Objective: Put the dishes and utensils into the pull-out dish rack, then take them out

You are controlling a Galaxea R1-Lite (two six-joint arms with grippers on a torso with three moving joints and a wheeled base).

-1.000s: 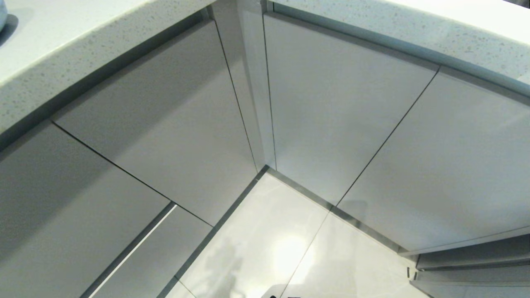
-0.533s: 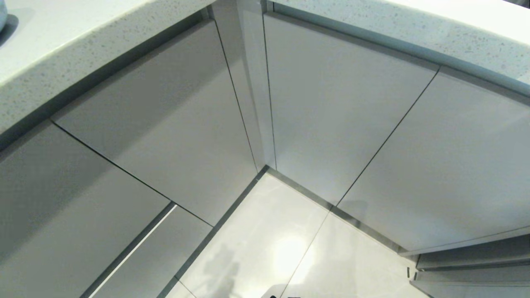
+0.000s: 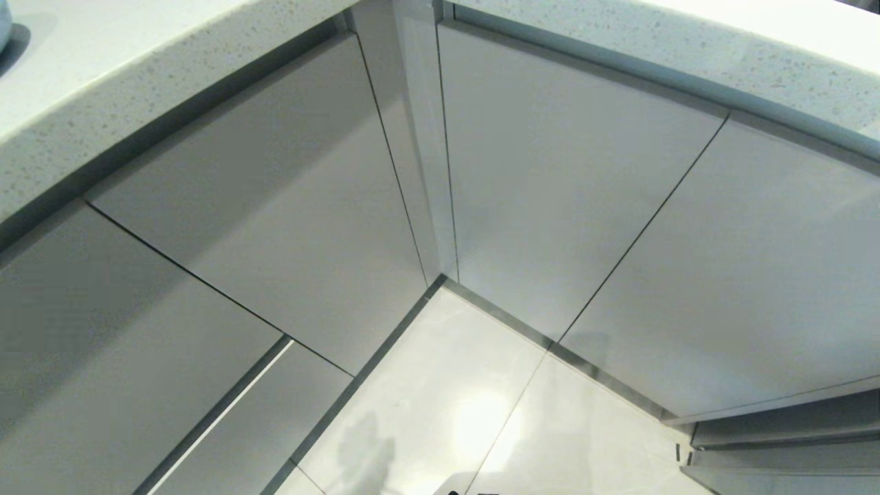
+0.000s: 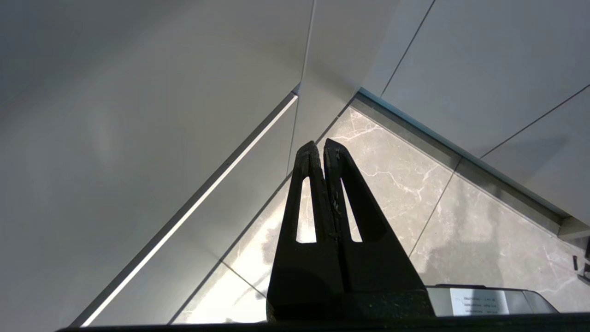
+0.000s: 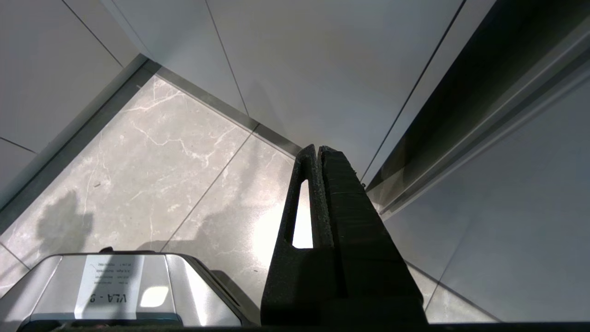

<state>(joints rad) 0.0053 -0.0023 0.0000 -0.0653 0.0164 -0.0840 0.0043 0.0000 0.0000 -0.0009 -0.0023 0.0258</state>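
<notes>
Apart from the edge of one pale blue dish, the dishes and the utensils are out of view, and the pull-out dish rack is hidden; only shut pale grey cabinet fronts [image 3: 570, 179] show. My left gripper [image 4: 320, 144] hangs low in front of the left-hand cabinets, pointing towards the corner where the floor meets them; its black fingers are pressed together with nothing between them. My right gripper [image 5: 318, 150] is also shut and empty, low beside the right-hand cabinets. Neither gripper appears in the head view.
Two speckled worktops [image 3: 103, 89] meet above the cabinet corner [image 3: 419, 172]. A sliver of the pale blue [image 3: 3, 24] dish shows at the left worktop's edge. Glossy marble floor tiles [image 3: 467, 412] lie below. A dark recess with a rail [image 5: 484, 101] runs beside the right gripper. My silver base [image 5: 120, 288] is underneath.
A faint shadow on the floor tiles has slid slightly towards the bottom edge of the head view. Cabinets and worktops are unchanged.
</notes>
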